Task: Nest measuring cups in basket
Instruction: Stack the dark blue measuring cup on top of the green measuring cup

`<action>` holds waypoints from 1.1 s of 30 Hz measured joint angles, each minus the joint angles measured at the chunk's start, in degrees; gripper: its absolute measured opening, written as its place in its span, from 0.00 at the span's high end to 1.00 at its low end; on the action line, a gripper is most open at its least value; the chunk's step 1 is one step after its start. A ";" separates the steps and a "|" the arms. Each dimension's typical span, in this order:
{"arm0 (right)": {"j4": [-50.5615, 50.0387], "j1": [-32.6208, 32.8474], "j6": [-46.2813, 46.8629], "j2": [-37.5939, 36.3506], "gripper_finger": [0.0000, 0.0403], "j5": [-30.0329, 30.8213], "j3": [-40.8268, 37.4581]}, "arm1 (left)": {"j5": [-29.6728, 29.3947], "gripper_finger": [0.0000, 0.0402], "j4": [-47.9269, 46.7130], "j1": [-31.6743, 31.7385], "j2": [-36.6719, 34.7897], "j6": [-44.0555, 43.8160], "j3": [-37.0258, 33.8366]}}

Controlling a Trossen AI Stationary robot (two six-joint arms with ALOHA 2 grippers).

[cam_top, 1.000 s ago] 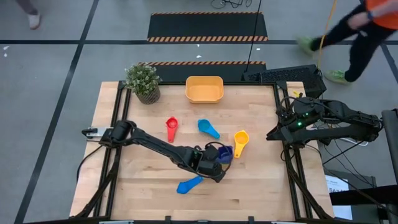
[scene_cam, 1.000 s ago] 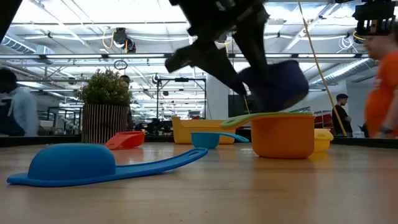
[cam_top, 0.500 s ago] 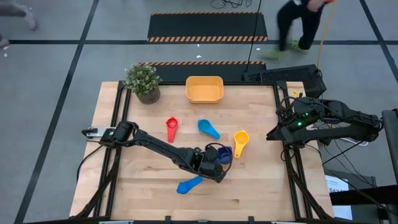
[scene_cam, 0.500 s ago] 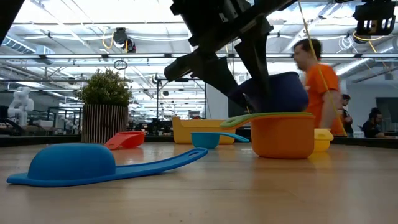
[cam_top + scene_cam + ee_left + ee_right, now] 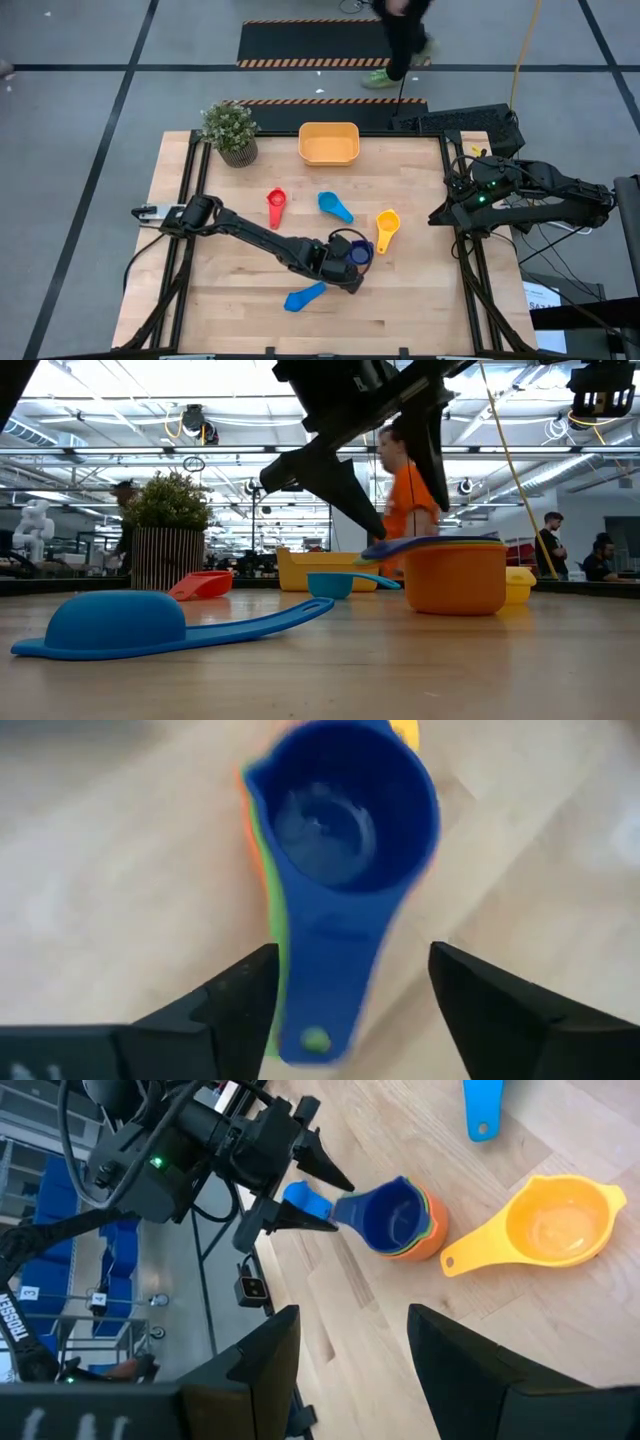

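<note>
We see the left gripper [image 5: 345, 995] spread either side of the dark blue measuring cup [image 5: 340, 830], nested in the orange cup [image 5: 455, 575]; right gripper [image 5: 345, 1345] idle, spread.

The high camera hangs above and looks straight down, far enough off to take in the whole pale wooden tabletop [image 5: 240, 300], both arms and the grey floor around. The low camera sits at tabletop height, close to an upturned light blue plastic measuring cup [image 5: 115, 622], facing level across the wood into the room behind. The left wrist camera looks down from very near onto a dark blue plastic measuring cup [image 5: 340, 820] nested in an orange one. The right wrist camera views that same stack [image 5: 400, 1220] from farther off, across the tabletop; the high view shares it too [image 5: 358, 247].
</note>
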 joint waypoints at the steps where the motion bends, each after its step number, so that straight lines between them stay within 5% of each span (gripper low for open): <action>1: 0.00 0.00 -0.18 0.00 0.55 0.00 0.00 | 1.87 0.33 0.04 0.07 0.00 -1.26 0.00; 8: -0.02 0.00 -0.98 0.00 0.55 0.01 0.00 | 11.65 0.31 -0.04 0.76 -0.24 -7.58 0.00; 23: -0.19 0.00 -0.31 0.00 0.55 -0.37 0.00 | 13.24 0.31 0.40 4.13 -2.70 -5.56 0.00; 33: -3.28 0.00 -0.26 0.02 0.55 -0.55 -0.02 | 13.90 0.31 -13.04 6.01 -8.26 -2.17 0.13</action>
